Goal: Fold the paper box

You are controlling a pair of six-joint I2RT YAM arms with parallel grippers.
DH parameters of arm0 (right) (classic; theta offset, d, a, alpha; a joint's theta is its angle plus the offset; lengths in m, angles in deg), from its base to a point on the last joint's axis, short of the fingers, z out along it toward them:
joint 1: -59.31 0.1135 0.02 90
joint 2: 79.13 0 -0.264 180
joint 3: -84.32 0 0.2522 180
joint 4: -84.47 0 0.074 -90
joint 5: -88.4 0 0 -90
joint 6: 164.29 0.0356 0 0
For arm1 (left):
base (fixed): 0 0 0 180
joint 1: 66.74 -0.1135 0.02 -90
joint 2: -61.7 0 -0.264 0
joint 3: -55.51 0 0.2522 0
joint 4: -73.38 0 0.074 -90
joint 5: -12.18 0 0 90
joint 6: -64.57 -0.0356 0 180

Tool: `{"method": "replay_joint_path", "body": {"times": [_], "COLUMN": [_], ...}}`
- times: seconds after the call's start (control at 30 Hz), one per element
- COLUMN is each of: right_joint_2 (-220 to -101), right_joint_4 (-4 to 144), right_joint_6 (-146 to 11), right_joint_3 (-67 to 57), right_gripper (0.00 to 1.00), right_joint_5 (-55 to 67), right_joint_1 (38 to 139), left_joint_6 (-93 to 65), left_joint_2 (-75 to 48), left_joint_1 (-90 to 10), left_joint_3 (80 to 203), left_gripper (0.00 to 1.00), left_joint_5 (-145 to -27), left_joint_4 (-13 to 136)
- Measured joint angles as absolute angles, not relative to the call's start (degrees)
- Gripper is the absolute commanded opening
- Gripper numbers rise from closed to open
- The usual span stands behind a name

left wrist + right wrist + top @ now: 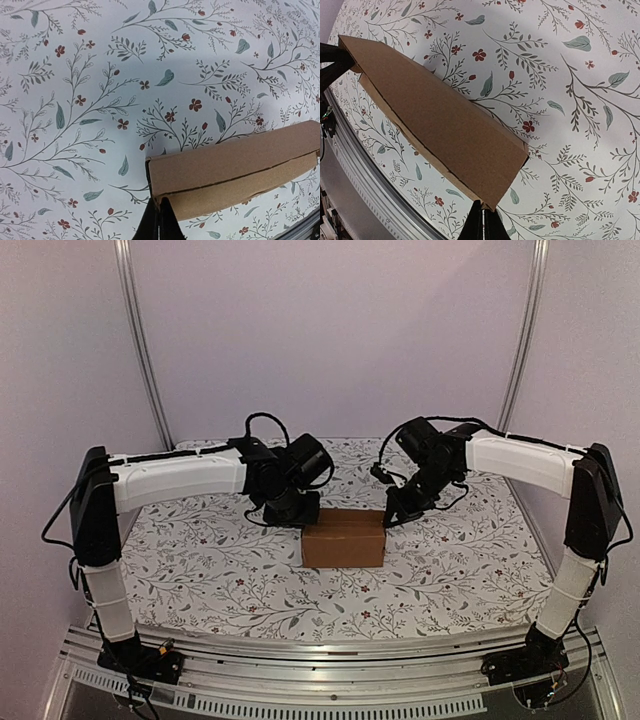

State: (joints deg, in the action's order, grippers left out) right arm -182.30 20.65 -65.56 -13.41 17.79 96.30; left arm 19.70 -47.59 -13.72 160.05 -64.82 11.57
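Bench point(200, 560): is lying under a floral-print cloth. Its near edge is disappearing behind a metal rail point(330, 660) at 6 o'clock.
Left arm point(180, 475): is reaching in from 9 o'clock. In the overhead view its wrist is covering the box's far left corner.
Right arm point(520, 460): is reaching in from 3 o'clock, with cables partly masking its wrist.
Paper box point(343, 540): is sitting at the middle of the bench as a closed brown oblong, with a long side facing 6 o'clock. A seam is running along its length. In the left wrist view the frame is cutting off its 3 o'clock end.
Left fingers point(162, 225): are clenched together, their tips meeting the box's end at 9 o'clock. Whether any card is being pinched between them is impossible to tell.
Right fingers point(482, 225): are clenched together, touching the box's corner at 3 o'clock. The contact itself is hiding under the card's edge.
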Motion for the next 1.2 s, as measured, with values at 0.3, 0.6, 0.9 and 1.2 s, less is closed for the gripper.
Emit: {"method": "replay_joint_path", "body": {"times": [0.3, 0.6, 0.9, 1.2], "right_joint_2": [-181.08, -177.01, -173.98, -173.91], "right_joint_4": [21.02, 23.97, 27.53, 27.79], "right_joint_6": [-65.58, -65.83, -65.72, -66.15], "right_joint_3": [-11.72, -5.56, -0.88, -0.73], "right_gripper": [0.01, 0.01, 0.05, 0.08], "right_joint_5": [17.82, 19.13, 18.17, 17.44], "right_joint_1": [96.30, 96.50, 97.70, 97.89], "left_joint_6": [20.55, 20.37, 22.01, 22.76], "left_joint_2": [-47.55, -43.53, -39.11, -39.11], "left_joint_1": [-10.33, -5.37, -2.77, -1.94], "left_joint_3": [158.67, 150.91, 140.84, 139.57], "left_gripper": [0.00, 0.00, 0.00, 0.08], "left_joint_5": [-59.27, -53.06, -48.56, -46.22], "left_joint_4": [12.31, 17.64, 29.36, 31.72]}}
